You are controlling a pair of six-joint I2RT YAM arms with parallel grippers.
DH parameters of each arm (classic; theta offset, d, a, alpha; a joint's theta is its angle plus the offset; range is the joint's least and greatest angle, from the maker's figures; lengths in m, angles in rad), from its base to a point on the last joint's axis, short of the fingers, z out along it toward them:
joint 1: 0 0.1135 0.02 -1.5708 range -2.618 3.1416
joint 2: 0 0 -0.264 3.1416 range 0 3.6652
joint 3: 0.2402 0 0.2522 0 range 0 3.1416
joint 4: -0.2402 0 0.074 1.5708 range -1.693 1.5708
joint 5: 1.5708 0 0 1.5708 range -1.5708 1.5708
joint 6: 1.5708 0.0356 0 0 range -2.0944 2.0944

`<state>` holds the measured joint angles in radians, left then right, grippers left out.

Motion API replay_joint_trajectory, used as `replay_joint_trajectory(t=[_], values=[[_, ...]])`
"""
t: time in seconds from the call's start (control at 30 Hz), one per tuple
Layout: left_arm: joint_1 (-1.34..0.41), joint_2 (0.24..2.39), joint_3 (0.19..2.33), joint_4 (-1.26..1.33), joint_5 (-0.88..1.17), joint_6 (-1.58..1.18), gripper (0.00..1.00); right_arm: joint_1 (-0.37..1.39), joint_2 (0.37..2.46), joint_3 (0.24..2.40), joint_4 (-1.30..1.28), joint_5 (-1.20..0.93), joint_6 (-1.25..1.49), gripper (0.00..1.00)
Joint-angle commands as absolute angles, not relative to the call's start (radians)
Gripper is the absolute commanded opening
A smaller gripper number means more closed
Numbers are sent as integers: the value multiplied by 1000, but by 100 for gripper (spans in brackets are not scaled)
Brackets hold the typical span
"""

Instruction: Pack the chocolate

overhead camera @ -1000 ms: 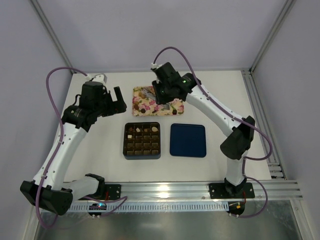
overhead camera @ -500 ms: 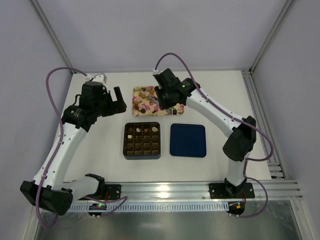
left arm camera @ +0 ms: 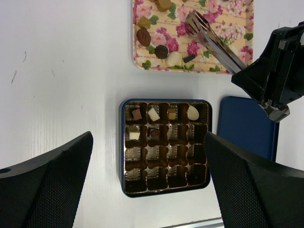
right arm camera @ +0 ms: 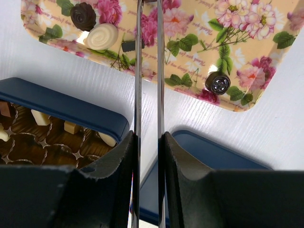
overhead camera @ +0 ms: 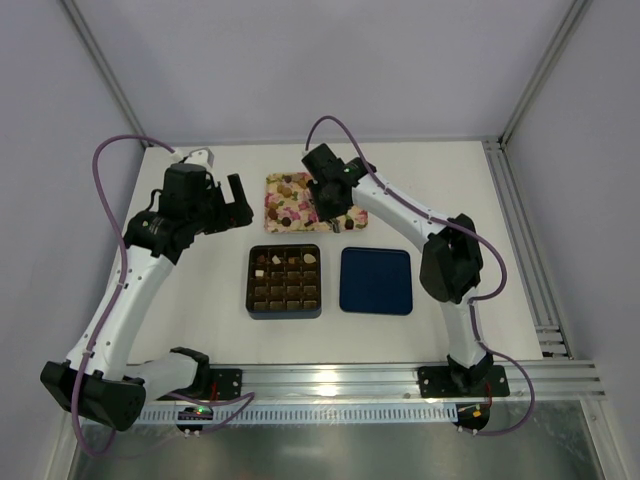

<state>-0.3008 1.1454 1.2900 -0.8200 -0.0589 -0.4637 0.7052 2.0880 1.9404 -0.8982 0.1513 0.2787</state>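
Note:
Several chocolates [left arm camera: 161, 51] lie on a floral tray [left arm camera: 237, 28], brown, dark and one cream-white [right arm camera: 102, 35]. Several more sit in the top two rows of the dark grid box [left arm camera: 122, 147]. My right gripper [right arm camera: 148, 142] is shut on metal tongs [right arm camera: 138, 71]. The tongs reach over the tray's near part, and nothing shows between the blades. The tong tips [left arm camera: 192, 19] hang above the tray beside the loose pieces. My left gripper [left arm camera: 149, 190] is open and empty, held high over the box. In the top view it [overhead camera: 238, 200] is left of the tray.
The flat navy lid [overhead camera: 376, 281] lies right of the box [overhead camera: 284, 281], both nearer than the tray [overhead camera: 272, 215]. One dark round chocolate [right arm camera: 218, 83] sits alone near the tray's near right corner. A metal rail runs along the table's right edge.
My right arm has swung its elbow inward and moved the gripper with the tongs a little nearer over the tray. The left arm has not moved.

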Motion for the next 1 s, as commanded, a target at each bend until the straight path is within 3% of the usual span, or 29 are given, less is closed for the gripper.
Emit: replay_joint_trajectory(t=[0.0,0.2,0.33,0.7,0.97], values=[[-296,1126,1293,-795,-55,-462,97,707,2059,1976,-865,158,268,23],[-298,1129,1296,-795,-57,-463,97,707,2054,1962,-861,149,268,22],[-298,1129,1299,-795,-55,-462,97,707,2025,1965,-865,153,268,15],[-298,1129,1304,-792,-55,-463,97,709,1873,1936,-888,127,273,14],[-296,1129,1307,-790,-54,-463,97,713,1704,1747,-864,65,293,13]])
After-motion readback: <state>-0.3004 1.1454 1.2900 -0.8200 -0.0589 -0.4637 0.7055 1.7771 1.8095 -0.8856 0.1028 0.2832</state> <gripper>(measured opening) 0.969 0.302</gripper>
